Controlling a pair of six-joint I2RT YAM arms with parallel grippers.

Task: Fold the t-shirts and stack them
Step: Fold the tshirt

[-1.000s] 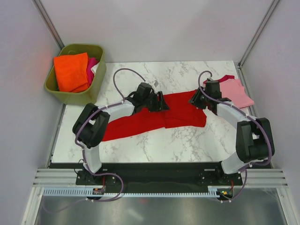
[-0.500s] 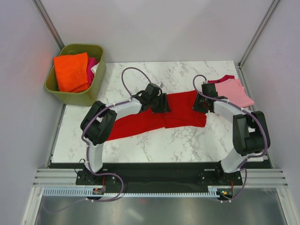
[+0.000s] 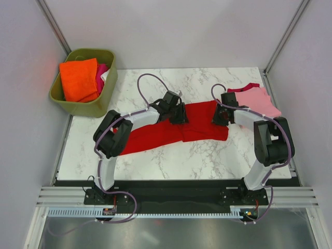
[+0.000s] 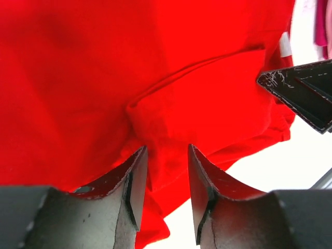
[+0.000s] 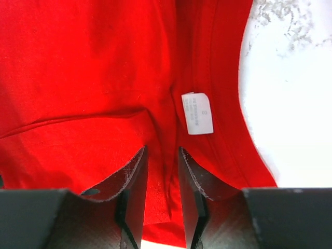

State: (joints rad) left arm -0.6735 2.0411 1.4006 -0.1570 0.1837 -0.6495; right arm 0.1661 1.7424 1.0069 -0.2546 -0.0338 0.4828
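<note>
Left gripper [image 3: 178, 114] is part open over a raised fold of the red t-shirt [image 3: 199, 124] at its far edge. The right gripper [image 3: 218, 115] is closing on cloth beside the white neck label [image 5: 197, 113]. Shirt lies across the marble table [image 3: 171, 161]; pink t-shirt [image 3: 259, 102] lies at the far right corner.

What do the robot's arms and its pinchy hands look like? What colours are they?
The left arm and right arm are white tube sections joined by chunky black motor blocks, each with a purple cable looping along it. The left gripper and right gripper each have two flat, dark grey fingers, scuffed with pale scratches near the tips.
</note>
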